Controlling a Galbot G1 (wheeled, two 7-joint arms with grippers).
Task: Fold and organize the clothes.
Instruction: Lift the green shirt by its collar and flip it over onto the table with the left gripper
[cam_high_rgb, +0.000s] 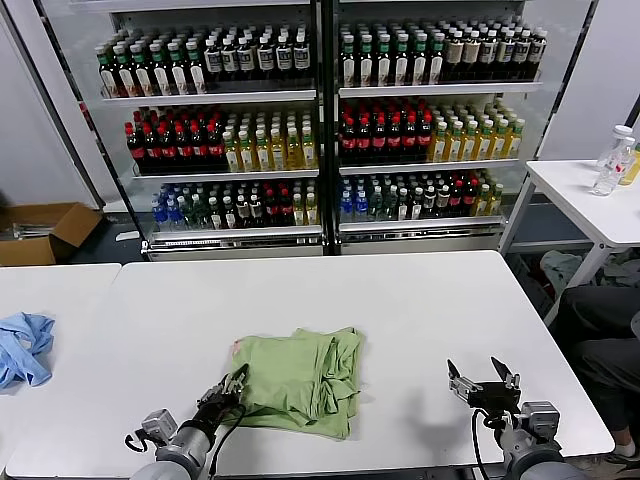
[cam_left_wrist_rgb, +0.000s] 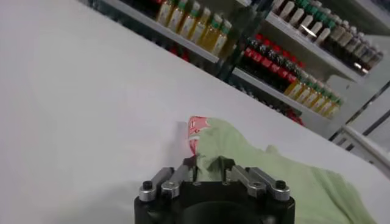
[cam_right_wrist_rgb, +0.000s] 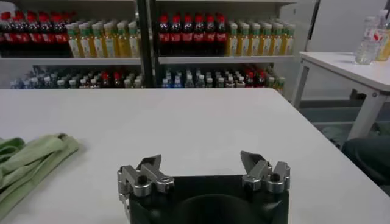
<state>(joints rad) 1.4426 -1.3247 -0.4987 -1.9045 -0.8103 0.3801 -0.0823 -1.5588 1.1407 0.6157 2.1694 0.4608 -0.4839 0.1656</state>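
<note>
The light green polo shirt lies folded into a rough square at the front middle of the white table. My left gripper is at the shirt's left front edge. In the left wrist view its fingers stand close together with a pinch of the green shirt between them. The red-and-white print shows just beyond them. My right gripper hovers open and empty over bare table to the right of the shirt. In the right wrist view the shirt's edge lies off to one side.
A light blue cloth lies on the adjoining table at the far left. Drink coolers stand behind the table. A white side table with bottles is at the right, and a cardboard box is on the floor at the left.
</note>
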